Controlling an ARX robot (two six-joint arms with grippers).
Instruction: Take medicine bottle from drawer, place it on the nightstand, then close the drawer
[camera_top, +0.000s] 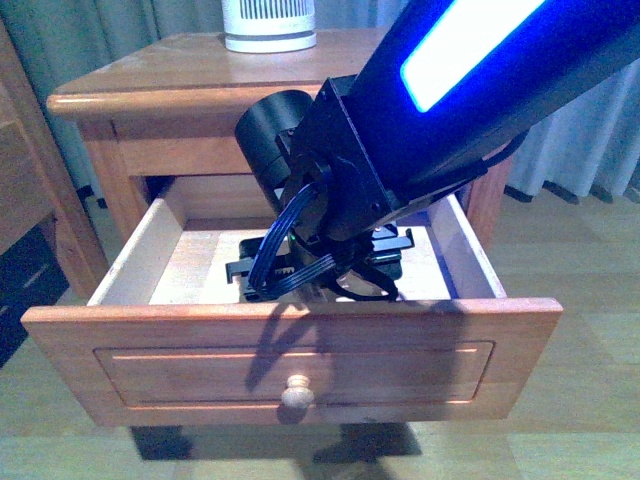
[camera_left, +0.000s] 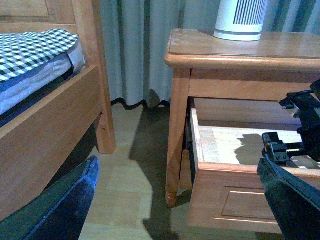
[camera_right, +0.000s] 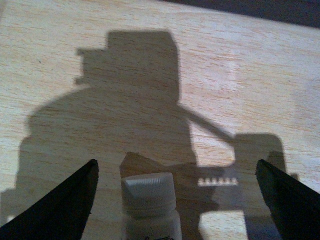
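**Medicine bottle (camera_right: 150, 207) framed between the spread fingers of the right hand (camera_right: 176, 169), inside the pulled-out drawer (camera_top: 300, 345).**

The bottle's white cap is seen against the drawer's pale wood floor, in the gap of the wide-open right hand. It is touched by neither finger and sits nearer one of them than the other. Whether it lies or stands cannot be told. In the front view the bottle is hidden by the right arm, which is reached down into the drawer of the nightstand (camera_top: 200, 75). A white ribbed tower (camera_top: 268, 25) is carried on the tabletop at the back. The left hand (camera_left: 177, 172) is held back in front of the nightstand, above drawer height, facing the gap between it and a bed (camera_left: 35, 55), its fingers likewise parted.
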